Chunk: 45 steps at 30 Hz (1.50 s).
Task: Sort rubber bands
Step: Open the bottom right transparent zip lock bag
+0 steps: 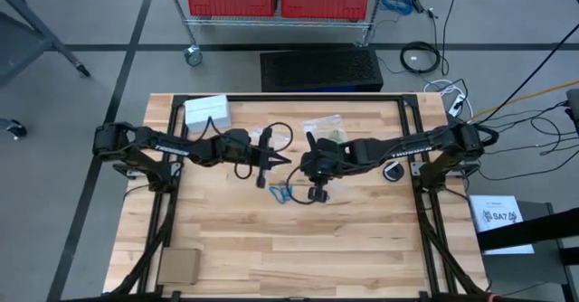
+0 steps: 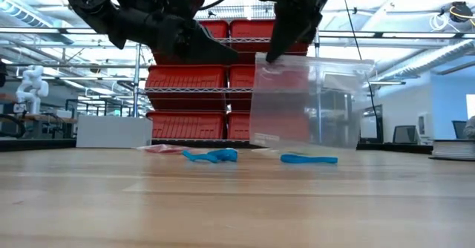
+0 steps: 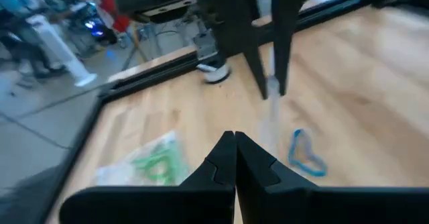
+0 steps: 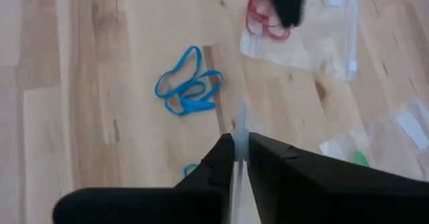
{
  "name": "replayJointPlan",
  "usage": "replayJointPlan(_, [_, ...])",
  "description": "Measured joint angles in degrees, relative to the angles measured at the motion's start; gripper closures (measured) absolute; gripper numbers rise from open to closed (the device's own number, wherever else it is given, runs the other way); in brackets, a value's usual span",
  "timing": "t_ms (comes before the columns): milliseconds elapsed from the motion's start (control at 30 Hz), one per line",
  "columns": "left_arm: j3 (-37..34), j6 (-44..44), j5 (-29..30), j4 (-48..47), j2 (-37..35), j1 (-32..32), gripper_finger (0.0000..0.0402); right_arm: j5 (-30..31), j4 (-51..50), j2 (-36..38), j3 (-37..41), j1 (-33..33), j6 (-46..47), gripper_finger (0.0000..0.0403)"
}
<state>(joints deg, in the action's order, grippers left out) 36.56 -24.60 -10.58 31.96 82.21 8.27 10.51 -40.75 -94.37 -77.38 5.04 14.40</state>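
Beneath the right gripper (image 2: pixel 286 36), pinched shut on a clear bag (image 2: pixel 312 103) by its top edge.
Just below and toward the left arm, lay blue rubber bands (image 1: pixel 282 194) on the wood, long axis roughly across the table; farther off hovered left gripper (image 1: pixel 269 155), closed and empty, about equally near.

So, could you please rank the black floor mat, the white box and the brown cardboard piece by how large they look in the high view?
1. Black floor mat, plainly the largest, though it lies on the floor, farther from the camera.
2. White box and brown cardboard piece: these look about alike, so I would not rank one over the other.
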Motion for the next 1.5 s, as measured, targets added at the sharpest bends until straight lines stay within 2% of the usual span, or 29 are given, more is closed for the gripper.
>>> replayJointPlan(100, [0.0, 3.5, -4.0, 0.2, 0.2, 0.0, 0.0393, 0.1, 0.9, 0.0, 0.0, 0.0, -0.5, 0.0386])
replayJointPlan(200, [0.0, 6.7, -7.2, 0.8, 1.5, -0.1, 0.0367, 0.2, 3.1, 0.1, 0.0, -0.1, -1.9, 0.0386])
replayJointPlan(467, [3.2, 12.3, -9.7, 3.7, 6.6, 0.0, 0.0283, 0.1, 4.5, 0.1, 0.0, 0.0, -3.1, 0.0386])
replayJointPlan(600, [4.4, 13.4, -10.0, 3.5, 8.0, -0.1, 0.0267, 0.2, 4.5, 0.1, 0.0, 0.0, -3.1, 0.0386])
replayJointPlan(767, [5.7, 13.8, -9.9, 3.7, 8.5, 0.0, 0.0287, 0.2, 4.5, 0.1, 0.0, 0.0, -3.1, 0.0386])
replayJointPlan(1000, [5.7, 13.3, -9.0, 3.3, 8.6, -0.1, 0.0389, 0.5, 4.0, 0.1, 0.0, -0.1, -3.3, 0.0386])
replayJointPlan(1500, [5.7, 11.8, -5.8, 3.4, 8.6, 0.0, 0.0400, 0.6, -0.8, 0.3, -0.1, -0.1, -1.6, 0.0386])
